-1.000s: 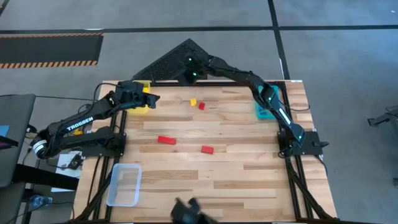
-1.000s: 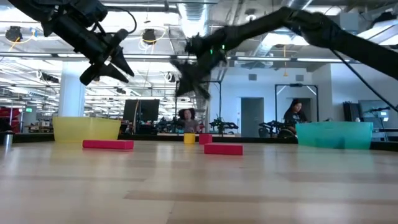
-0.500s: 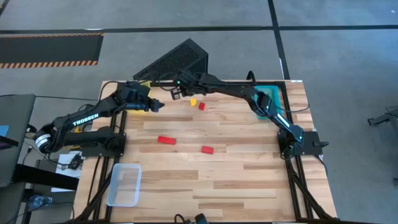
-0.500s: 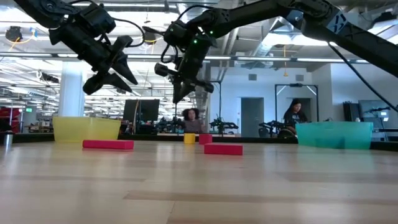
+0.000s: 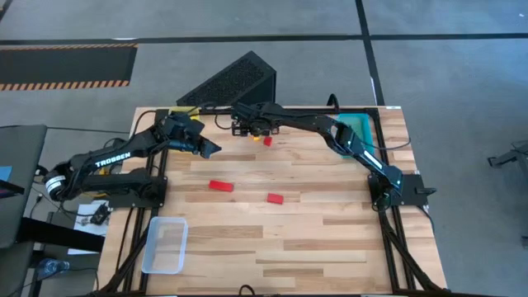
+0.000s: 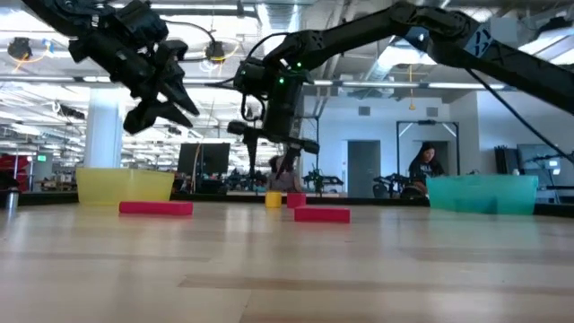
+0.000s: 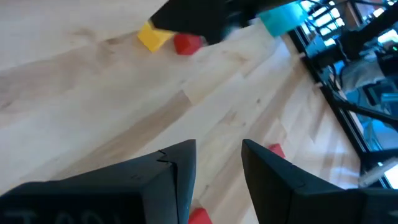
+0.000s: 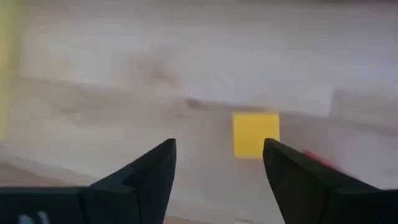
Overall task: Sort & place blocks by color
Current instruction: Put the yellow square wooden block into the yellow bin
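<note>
A: Tabletop of pale wood, open hall behind. Where do the blocks lie?

B: A yellow block and a red block sit side by side at the far edge; two more red blocks lie mid-table, unsorted.

A: The jaws?

B: The right gripper hangs over the yellow block, jaws apart, likely lining up a grasp. Half a second ago it stood further left. The left gripper waits near the yellow tray, jaws apart.

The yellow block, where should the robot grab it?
Grab the yellow block across two opposite flat sides, coming straight down. It lies flat with a red block close beside it, so pinch the sides clear of that. The right end effector is open above it.
</note>
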`<state>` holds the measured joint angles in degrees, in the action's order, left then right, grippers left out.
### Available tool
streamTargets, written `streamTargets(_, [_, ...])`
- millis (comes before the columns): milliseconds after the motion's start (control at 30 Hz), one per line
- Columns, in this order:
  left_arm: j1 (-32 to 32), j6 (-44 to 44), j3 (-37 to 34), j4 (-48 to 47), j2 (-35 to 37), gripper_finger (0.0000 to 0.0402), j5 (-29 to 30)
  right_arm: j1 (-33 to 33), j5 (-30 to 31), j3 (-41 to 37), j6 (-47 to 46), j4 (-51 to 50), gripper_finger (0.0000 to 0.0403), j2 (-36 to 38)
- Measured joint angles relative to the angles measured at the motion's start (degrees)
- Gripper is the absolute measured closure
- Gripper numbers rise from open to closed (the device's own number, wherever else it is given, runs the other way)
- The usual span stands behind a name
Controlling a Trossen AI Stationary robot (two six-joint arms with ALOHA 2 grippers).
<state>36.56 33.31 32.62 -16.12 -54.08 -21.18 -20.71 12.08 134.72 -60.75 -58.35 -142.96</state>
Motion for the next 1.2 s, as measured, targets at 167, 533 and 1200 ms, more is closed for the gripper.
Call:
streamTargets(167, [-0.3,-0.8,0.0,0.0,0.0,0.0287,-3.1,1.2,5.2,0.1,-3.3,-2.1,0.0139,-1.4])
streamTargets(533, [-2.0,-4.5,0.0,-4.5,0.0,0.0288,-3.9,1.2,11.7,0.1,-0.1,-4.4,0.0139,-1.8])
streamTargets(1200, [-2.3,-6.8,0.0,-8.6,0.0,0.0288,-3.6,-0.5,-5.3,0.3,69.6,-6.8,0.023,-1.1])
